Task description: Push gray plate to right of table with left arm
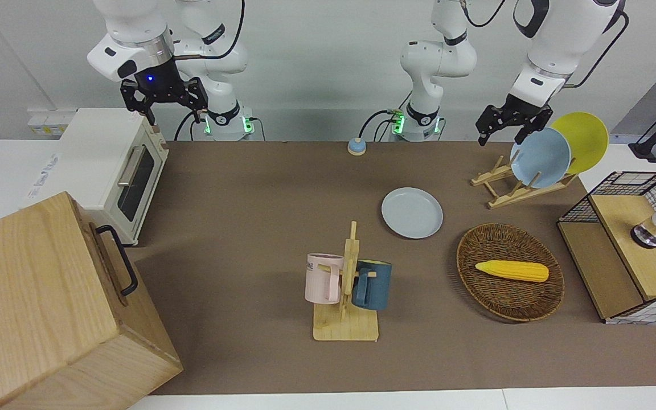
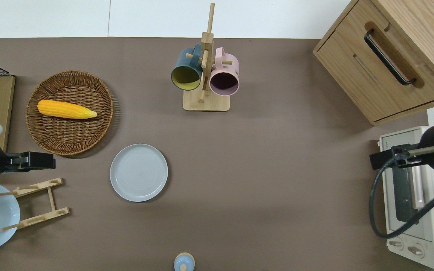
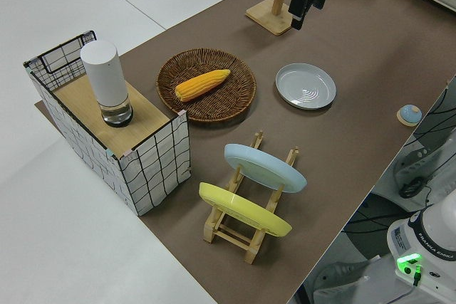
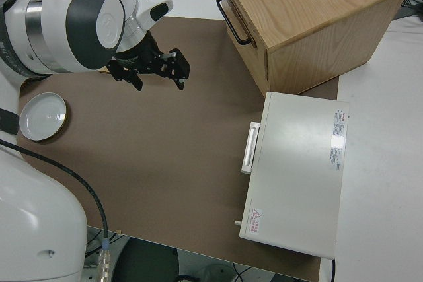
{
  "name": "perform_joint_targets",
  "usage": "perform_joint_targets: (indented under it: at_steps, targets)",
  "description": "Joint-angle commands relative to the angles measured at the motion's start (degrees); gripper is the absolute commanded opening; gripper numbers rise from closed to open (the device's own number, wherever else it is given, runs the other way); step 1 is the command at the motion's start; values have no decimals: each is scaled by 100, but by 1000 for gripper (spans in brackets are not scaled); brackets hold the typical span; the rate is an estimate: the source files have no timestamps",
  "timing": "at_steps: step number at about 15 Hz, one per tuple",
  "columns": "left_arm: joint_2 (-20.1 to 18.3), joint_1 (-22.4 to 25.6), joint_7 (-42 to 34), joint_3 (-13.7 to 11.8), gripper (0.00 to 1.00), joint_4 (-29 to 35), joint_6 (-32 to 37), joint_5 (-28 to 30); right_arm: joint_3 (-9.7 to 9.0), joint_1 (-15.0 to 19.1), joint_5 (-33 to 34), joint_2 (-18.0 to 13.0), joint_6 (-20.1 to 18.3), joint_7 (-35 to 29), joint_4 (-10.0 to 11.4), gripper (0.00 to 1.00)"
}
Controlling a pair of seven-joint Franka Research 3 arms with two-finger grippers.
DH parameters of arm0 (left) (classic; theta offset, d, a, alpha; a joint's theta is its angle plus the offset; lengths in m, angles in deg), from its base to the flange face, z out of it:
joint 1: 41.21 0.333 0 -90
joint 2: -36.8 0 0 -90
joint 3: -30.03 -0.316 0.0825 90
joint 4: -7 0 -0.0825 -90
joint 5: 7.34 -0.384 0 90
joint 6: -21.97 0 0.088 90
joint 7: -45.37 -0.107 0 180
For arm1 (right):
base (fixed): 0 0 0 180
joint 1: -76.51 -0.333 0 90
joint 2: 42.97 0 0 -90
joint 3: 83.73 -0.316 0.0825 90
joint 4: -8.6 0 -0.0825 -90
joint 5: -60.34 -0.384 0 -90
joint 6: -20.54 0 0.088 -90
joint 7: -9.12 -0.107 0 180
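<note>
Gray plate [image 2: 138, 172] sits flat on table [image 2: 277, 158], toward left arm's end, roughly midway between robot-side edge and opposite edge, nothing touching it. We see left gripper [image 1: 505, 126] up in air by dish rack [image 2: 36, 203], fingers spread, holding nothing. Right arm parked, its claw spread too.

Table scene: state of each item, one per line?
Gray plate: flat on table, untouched.
Blue plate: on edge in rack.
Yellow plate: on edge in rack.
Corn: lying in basket.
Mugs: hung on stand.
Oven: door shut.
Left pincer: open, empty.
Right arm: parked.
</note>
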Motion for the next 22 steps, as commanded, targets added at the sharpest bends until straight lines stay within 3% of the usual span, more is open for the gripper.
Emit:
perform_joint_targets:
  at_steps: [1, 15, 19, 22]
  targets:
    - [39, -38, -29, -26, 998, -125, 86, -129, 0, 7, -12, -59, -24, 46, 24, 996]
    - [39, -55, -2, 106, 998, -99, 113, -111, 0, 7, -12, -59, -24, 46, 24, 996]
    - [101, -55, 156, 106, 998, 217, -97, -111, 0, 7, -12, -59, -24, 46, 24, 996]
    - [153, -55, 165, 97, 998, 682, -623, -93, 0, 7, -12, -59, -24, 46, 24, 996]
